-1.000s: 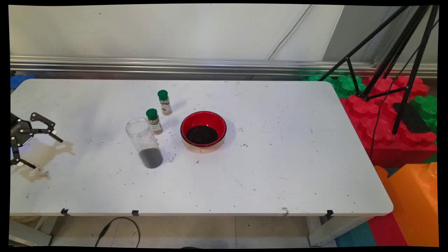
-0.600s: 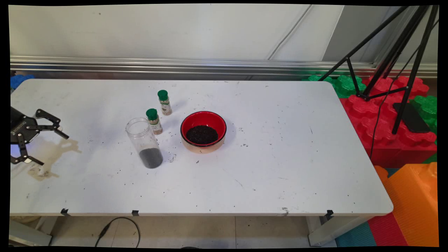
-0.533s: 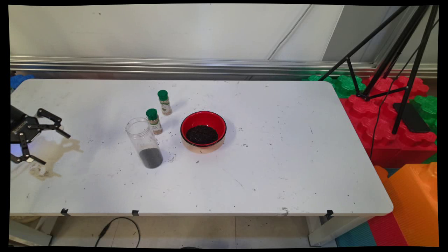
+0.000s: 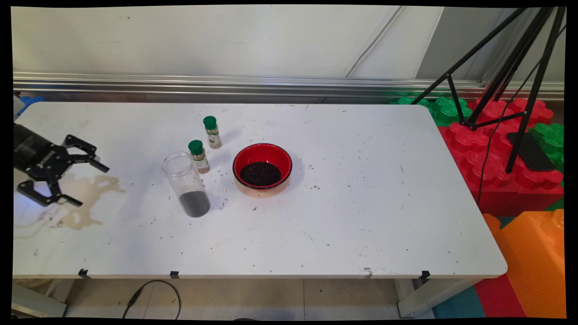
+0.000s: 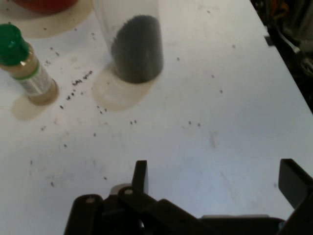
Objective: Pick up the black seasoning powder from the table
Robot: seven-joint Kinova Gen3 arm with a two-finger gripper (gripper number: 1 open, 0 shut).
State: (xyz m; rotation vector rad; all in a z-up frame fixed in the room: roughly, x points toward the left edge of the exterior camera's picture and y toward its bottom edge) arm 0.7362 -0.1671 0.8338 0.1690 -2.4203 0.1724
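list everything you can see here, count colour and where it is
table: 1, white, speckled with dark grains, fills the middle of the main view
jar: 1, clear glass, no lid, dark grains at its bottom, left of centre on the table
spice bottles: 2, green caps, pale contents; one just behind the jar, the other farther back
bowl: 1, red inside with a black rim, dark grains in it, right of the jar
tripod: 1, black, beyond the table's right end
foam blocks: several, red, green and orange, on the floor at right
cable: 1, black, on the floor under the near edge
gripper: 1, black, open, empty, above the table's left end, jar nearest
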